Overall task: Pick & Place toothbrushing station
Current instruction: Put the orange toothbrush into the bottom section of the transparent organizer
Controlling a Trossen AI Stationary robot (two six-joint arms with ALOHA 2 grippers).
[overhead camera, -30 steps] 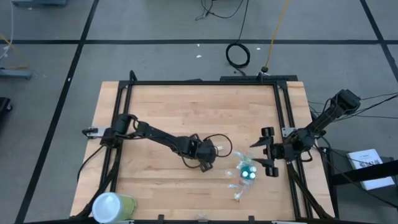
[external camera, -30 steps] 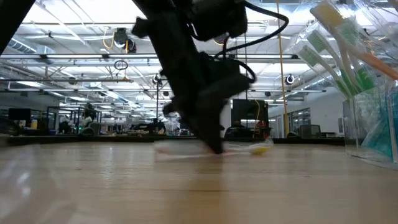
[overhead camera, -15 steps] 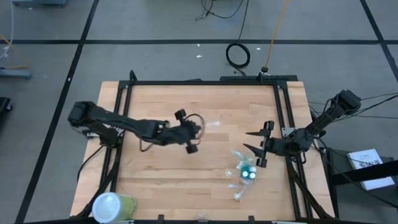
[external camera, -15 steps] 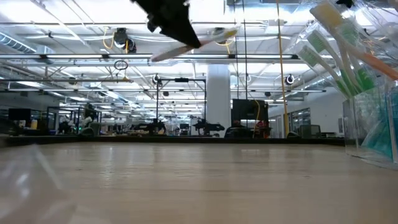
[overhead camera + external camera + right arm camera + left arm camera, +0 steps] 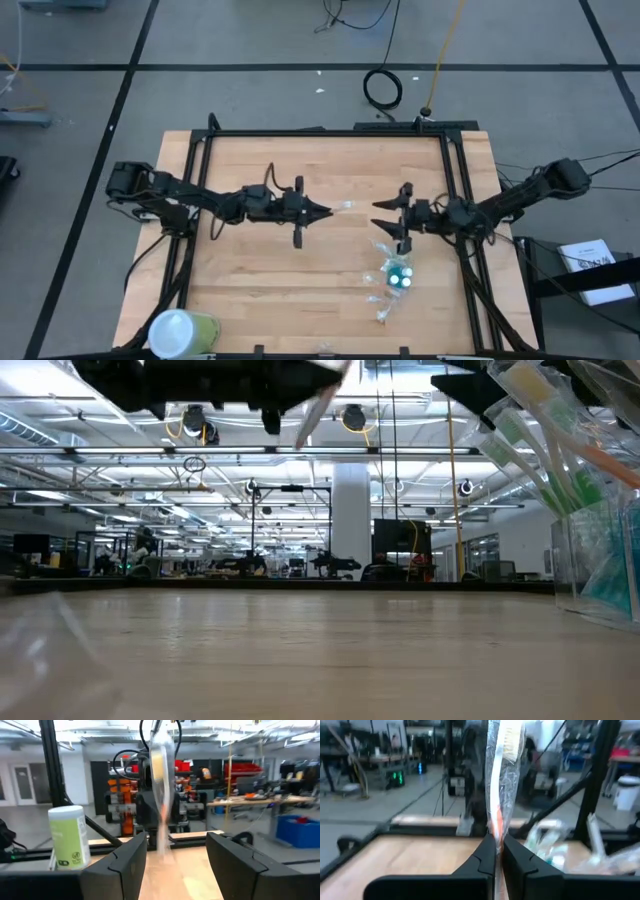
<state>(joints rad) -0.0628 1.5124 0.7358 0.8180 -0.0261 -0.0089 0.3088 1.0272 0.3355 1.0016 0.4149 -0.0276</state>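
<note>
looking down from the high view, the left end effector [image 5: 322, 210] hangs above the middle of the wooden tabletop [image 5: 250, 270], clamped on a thin toothbrush in a clear plastic wrapper [image 5: 340, 207] that juts toward the right end effector [image 5: 378, 215]. the right one faces it with jaws spread wide and empty, the two tips close but apart. the small clear plastic holder with teal tubes [image 5: 400, 277] stands just beyond the right end effector, toward the tabletop's near edge; a large yellow-green container with a white top [image 5: 180, 331] sits well apart in the corner.

from the low view, the wrapped toothbrush [image 5: 322, 400] slants high above the tabletop, and the holder [image 5: 590, 560] bristles with green and orange brushes.

from the left wrist view, the fingers [image 5: 485, 857] pinch the wrapper [image 5: 500, 780] near its lower end.

from the right wrist view, the open jaws frame the toothbrush [image 5: 160, 785].

this looks like a handover: the right jaws should probably close on the free end, squarely, before the left lets go, since the slick wrapper could slip.
</note>
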